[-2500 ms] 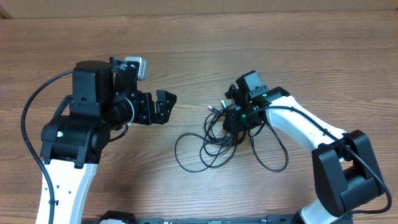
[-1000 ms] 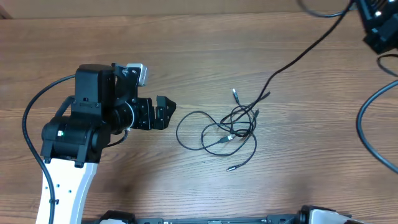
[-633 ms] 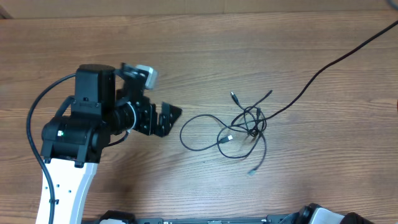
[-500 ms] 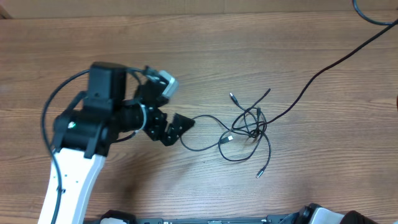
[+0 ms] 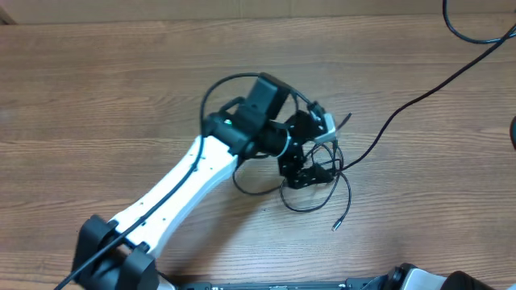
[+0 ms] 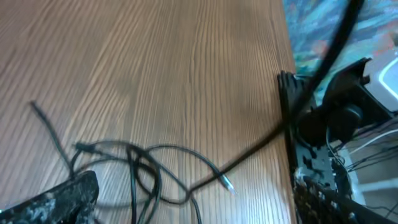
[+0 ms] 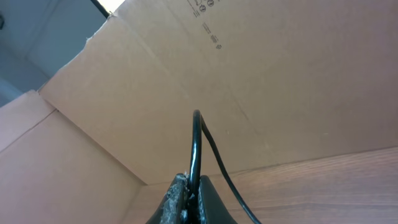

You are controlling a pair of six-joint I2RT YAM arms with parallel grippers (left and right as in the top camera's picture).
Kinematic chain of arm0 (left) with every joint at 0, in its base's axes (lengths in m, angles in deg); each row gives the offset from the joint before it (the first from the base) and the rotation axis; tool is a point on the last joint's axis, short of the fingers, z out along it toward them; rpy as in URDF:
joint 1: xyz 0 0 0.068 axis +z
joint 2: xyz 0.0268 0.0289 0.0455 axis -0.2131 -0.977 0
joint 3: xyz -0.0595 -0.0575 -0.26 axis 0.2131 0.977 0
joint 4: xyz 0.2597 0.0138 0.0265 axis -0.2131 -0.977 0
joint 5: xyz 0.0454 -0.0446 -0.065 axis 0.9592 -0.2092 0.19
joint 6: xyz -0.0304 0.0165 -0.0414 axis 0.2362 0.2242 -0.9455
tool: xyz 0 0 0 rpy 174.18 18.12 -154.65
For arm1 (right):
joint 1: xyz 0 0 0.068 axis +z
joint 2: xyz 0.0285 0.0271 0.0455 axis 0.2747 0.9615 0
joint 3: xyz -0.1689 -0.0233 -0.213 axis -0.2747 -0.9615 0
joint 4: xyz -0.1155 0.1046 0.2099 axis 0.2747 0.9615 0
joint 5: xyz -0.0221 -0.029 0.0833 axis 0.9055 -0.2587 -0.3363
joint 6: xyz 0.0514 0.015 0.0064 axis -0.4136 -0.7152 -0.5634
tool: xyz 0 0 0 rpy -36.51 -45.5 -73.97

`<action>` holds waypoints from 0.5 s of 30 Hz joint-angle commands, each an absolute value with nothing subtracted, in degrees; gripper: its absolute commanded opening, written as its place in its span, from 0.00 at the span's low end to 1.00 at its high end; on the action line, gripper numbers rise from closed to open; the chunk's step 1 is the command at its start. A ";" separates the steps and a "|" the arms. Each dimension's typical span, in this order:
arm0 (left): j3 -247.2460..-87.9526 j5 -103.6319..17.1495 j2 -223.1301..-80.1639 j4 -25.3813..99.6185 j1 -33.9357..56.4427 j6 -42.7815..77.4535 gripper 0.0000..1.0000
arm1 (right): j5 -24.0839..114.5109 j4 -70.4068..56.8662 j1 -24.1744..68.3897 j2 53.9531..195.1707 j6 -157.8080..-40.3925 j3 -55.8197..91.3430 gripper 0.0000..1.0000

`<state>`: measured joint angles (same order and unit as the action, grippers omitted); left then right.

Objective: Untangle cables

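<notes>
The cables point(image 5: 322, 173) lie as a small black knot with loose loops at the table's middle. One plug end point(image 5: 334, 227) lies at the front. One strand point(image 5: 419, 93) runs up from the knot to the right and out of the overhead view. My left gripper point(image 5: 309, 165) is stretched over the knot, and its jaws look open. In the left wrist view one finger point(image 6: 56, 199) shows at the lower left beside the cable loops point(image 6: 146, 177) and a plug point(image 6: 225, 182). My right gripper point(image 7: 193, 190) is shut on a black cable point(image 7: 196, 146), held high and outside the overhead view.
A cardboard box wall point(image 7: 249, 93) fills the right wrist view. The table's edge and black robot hardware point(image 6: 323, 155) show at the right of the left wrist view. Black cable point(image 5: 476, 36) loops at the overhead's top right corner.
My left arm has swung from the table's left across to the knot. The right arm has lifted out of the overhead view with one strand, and the knot has shifted slightly right.
</notes>
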<state>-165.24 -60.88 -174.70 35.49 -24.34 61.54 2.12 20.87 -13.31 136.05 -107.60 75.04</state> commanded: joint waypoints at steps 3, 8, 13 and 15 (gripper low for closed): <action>-165.83 -63.35 -179.48 41.11 -27.60 60.84 1.00 | 1.71 21.48 -13.66 137.10 -105.96 76.35 0.04; -165.83 -65.64 -181.51 42.88 -28.60 60.56 0.04 | 1.84 22.20 -13.66 137.56 -105.92 76.35 0.04; -166.42 -66.74 -179.96 42.88 -27.12 54.15 0.04 | 8.37 27.01 -13.70 138.04 -102.55 76.33 0.04; -167.69 -66.72 -178.10 42.86 -26.55 50.61 0.04 | 12.26 29.46 -13.70 138.47 -100.67 76.33 0.04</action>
<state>-165.24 -64.88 -181.01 42.64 -27.71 56.93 6.23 28.15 -13.31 137.75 -104.06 75.13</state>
